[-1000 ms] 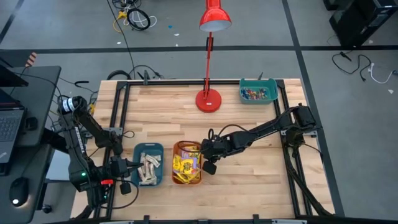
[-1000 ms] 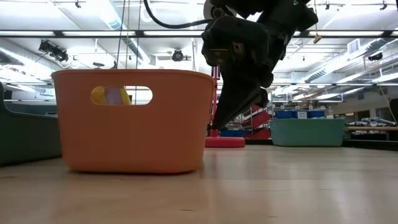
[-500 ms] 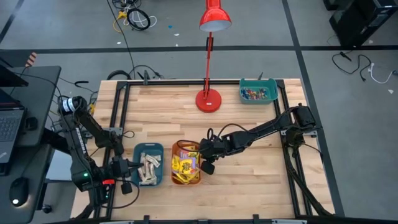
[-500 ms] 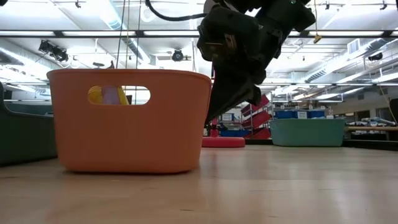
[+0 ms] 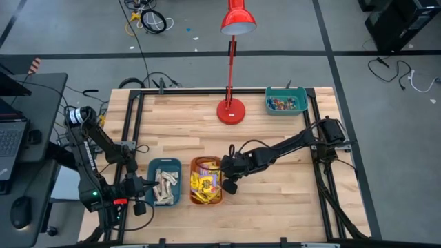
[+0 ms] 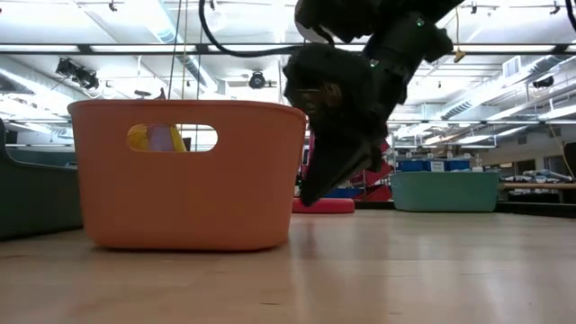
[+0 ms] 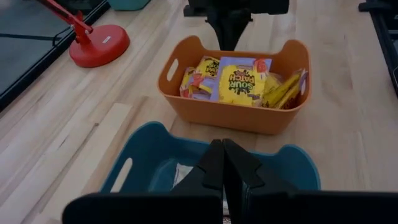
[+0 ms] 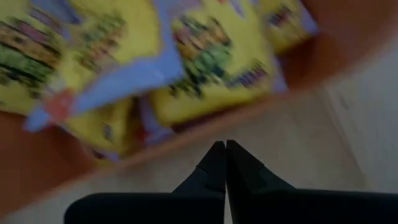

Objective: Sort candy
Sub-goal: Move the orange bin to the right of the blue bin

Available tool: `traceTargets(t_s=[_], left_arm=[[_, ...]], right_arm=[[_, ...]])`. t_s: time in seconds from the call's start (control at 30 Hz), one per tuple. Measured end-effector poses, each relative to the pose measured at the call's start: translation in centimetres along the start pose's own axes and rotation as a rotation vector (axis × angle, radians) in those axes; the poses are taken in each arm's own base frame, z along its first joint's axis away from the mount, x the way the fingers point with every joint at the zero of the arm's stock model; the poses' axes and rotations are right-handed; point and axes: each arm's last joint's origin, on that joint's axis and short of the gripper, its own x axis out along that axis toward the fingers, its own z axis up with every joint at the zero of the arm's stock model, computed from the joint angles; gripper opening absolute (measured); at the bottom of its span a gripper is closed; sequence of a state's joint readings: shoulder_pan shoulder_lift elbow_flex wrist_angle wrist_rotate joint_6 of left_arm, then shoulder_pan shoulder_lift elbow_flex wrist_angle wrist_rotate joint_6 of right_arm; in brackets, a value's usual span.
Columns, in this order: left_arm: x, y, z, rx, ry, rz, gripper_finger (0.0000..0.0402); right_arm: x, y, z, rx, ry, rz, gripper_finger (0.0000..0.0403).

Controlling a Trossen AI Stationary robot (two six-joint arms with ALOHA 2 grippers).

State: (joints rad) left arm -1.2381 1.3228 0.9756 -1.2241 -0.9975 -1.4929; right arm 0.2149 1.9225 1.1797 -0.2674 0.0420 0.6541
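Right tool [image 5: 229, 181], fingers pressed together and empty, hangs just beside the orange bin [image 5: 207, 180] of yellow candy [image 7: 239, 79]. Left tool [image 7: 224, 167], also pressed together, waits above the blue bin [image 7: 144, 152].

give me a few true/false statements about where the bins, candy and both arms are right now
1. The orange bin holds yellow packets. True.
2. The right gripper sits beside the orange bin with its jaws wide open. False: it is beside that bin, but the jaws are shut.
3. The teal bin with small coloured pieces stands at the far right of the table, near the red lamp. True.
4. The left gripper carries a yellow packet. False: it is shut and empty, over the blue bin.
5. The blue bin is to the right of the orange bin in the high view. False: it is to its left.
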Motion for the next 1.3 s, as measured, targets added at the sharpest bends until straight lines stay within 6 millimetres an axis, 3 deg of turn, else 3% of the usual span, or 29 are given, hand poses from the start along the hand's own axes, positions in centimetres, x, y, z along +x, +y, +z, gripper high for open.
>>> traceTargets(t_s=[0.27,0.53,0.8,1.1,1.2,1.3], left_arm=[[0.0,0.0,0.0,-0.001,-0.001,0.000,0.0000],[0.0,-0.1,0.0,-0.009,-0.001,-0.006,0.0000],[0.0,-0.1,0.0,-0.016,-0.001,-0.010,0.0000],[0.0,-0.2,0.0,-0.024,-0.001,-0.015,0.0000],[0.0,-0.2,0.0,-0.024,-0.001,-0.015,0.0000],[0.0,-0.2,0.0,-0.025,-0.001,-0.016,0.0000]], right_arm=[[0.5,0.5,0.9,-0.021,-0.083,0.079,0.0000],[2.2,0.7,1.0,-0.033,-0.123,0.135,0.0000],[2.2,0.9,1.2,-0.012,-0.131,0.182,0.0000],[2.1,2.1,0.1,0.000,-0.067,0.225,0.0000],[1.6,2.0,-0.2,-0.022,-0.053,0.174,0.0000],[-0.8,2.1,0.4,-0.051,-0.126,0.103,0.0000]])
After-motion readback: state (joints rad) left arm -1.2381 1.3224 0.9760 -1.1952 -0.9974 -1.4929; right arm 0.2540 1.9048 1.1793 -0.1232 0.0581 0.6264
